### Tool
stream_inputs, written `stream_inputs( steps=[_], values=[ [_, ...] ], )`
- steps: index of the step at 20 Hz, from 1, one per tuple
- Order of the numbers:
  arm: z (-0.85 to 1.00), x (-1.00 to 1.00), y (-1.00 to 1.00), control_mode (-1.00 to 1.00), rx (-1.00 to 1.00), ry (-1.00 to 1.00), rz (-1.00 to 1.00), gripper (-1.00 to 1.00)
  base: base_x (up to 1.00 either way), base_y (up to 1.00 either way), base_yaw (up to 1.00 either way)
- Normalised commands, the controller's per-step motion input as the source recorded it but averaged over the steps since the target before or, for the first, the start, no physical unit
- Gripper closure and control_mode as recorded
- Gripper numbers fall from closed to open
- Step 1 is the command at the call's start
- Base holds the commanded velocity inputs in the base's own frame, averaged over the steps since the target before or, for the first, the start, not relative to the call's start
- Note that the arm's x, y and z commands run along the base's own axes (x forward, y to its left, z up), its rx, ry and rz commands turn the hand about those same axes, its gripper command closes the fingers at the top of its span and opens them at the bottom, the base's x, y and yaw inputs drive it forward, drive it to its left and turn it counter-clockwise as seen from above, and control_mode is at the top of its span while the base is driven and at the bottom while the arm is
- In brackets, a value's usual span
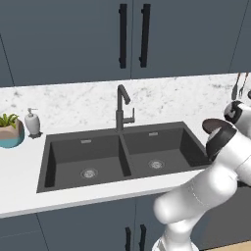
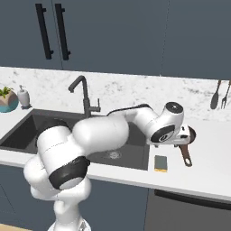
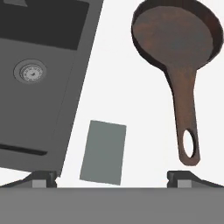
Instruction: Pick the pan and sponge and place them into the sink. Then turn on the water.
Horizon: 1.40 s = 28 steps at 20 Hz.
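Note:
The dark brown pan (image 3: 175,39) lies on the white counter right of the sink (image 3: 48,48), its long handle (image 3: 186,113) pointing toward the counter's front edge. The sponge (image 3: 103,152) lies flat between sink and pan handle, grey-green side up; its yellow edge shows in the right base view (image 2: 161,163). My gripper (image 3: 113,179) hangs open above the counter over the sponge and the pan handle, holding nothing. From the right base view the pan (image 2: 191,134) is partly hidden behind my hand. The dark gooseneck faucet (image 1: 122,108) stands behind the sink's divider, with no water running.
A white soap pump bottle (image 1: 32,122) and a potted plant (image 1: 10,130) stand on the counter left of the sink. Utensils (image 2: 220,95) hang on the marble wall at the right. Dark cabinets with black handles (image 1: 133,35) hang above.

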Motion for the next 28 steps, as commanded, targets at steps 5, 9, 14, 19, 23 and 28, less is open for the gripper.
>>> stream_inputs(
  steps=[5, 9, 14, 19, 23, 28],
  values=[
    [-0.1, 0.36, -0.35, -1.0, 0.0, 0.01, 0.05, -1.0, 0.0, 0.0, 0.0],
    [-0.08, 0.36, -0.19, -1.0, 0.0, 0.05, 0.0, -1.0, 0.0, 0.0, 0.0],
    [-0.18, 0.34, -0.15, -1.0, 0.0, 0.06, 0.0, -1.0, 0.0, 0.0, 0.0],
    [-0.28, 0.25, -0.36, -1.0, 0.0, 0.03, 0.0, -1.0, 0.0, 0.0, 0.0],
    [-0.1, 0.23, -0.39, -1.0, 0.0, 0.0, 0.0, -1.0, 0.0, 0.0, 0.0],
    [-0.05, 0.17, -0.21, -1.0, 0.0, 0.0, 0.0, -1.0, 0.0, 0.0, 0.0]
  ],
)
